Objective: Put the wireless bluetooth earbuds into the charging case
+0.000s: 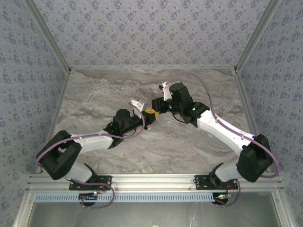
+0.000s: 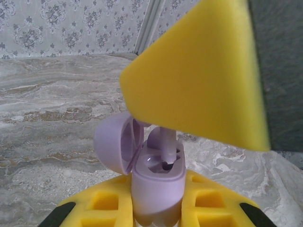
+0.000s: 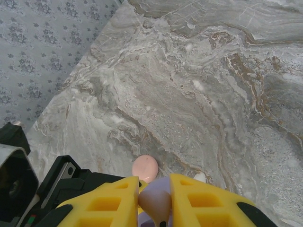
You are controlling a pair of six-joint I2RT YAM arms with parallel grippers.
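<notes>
Clamping the open purple charging case over the middle of the surface, the left gripper meets the right gripper, fingers pinched on a pale earbud whose stem enters a socket; slight tilt could jam it or flick it loose.

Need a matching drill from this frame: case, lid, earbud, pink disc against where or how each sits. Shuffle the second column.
1. charging case
2. case lid
3. earbud
4. pink disc

A. lying on the marble table
B. pinched in the right gripper, stem down at the case
C. hinged open
D. clamped in the left gripper

Pairs: 1-D, 2-C, 3-B, 4-A
</notes>
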